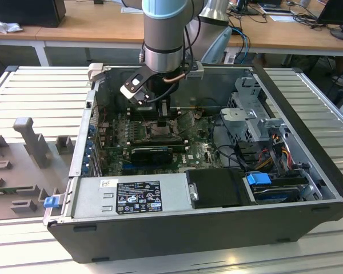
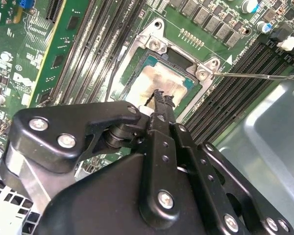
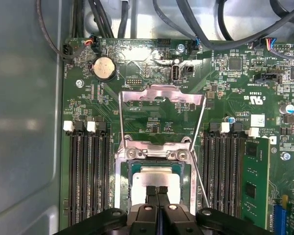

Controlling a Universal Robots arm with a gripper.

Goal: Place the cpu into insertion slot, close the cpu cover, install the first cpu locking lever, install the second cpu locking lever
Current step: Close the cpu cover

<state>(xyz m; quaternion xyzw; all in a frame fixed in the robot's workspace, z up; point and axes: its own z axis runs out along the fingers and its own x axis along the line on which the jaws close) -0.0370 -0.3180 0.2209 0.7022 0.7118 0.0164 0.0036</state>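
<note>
The open computer case (image 1: 217, 234) lies on its side, and the arm (image 1: 164, 34) reaches down into it directly above the insertion slot (image 3: 154, 154). The green circuit board (image 3: 225, 98) carries the slot near its middle. In the exterior view, the grey power supply (image 1: 131, 194) sits well apart from the slot, against the near case wall. The black fan card (image 1: 151, 153) lies between the slot and the power supply. Long black memory slots (image 3: 90, 176) flank the insertion slot on two opposite sides.

The cpu cover (image 3: 161, 93) is swung open on its hinge at one edge of the slot. Green board is visible through its cut-out centre.

The cpu (image 3: 159, 176) is seated in the insertion slot, silver top facing up. It is also visible in the second wrist view (image 2: 152, 81).

The gripper (image 3: 157, 188) is positioned over the cpu. Its jaws are pressed together with nothing clamped between them, and the tips are at or just above the chip's top (image 2: 161, 95); contact cannot be confirmed.

A thin locking lever (image 2: 259, 76) extends outward from a slot corner, across the adjacent memory slots.

A coin battery (image 3: 104, 67) is mounted on the board beyond the open cover, well apart from the slot.
</note>
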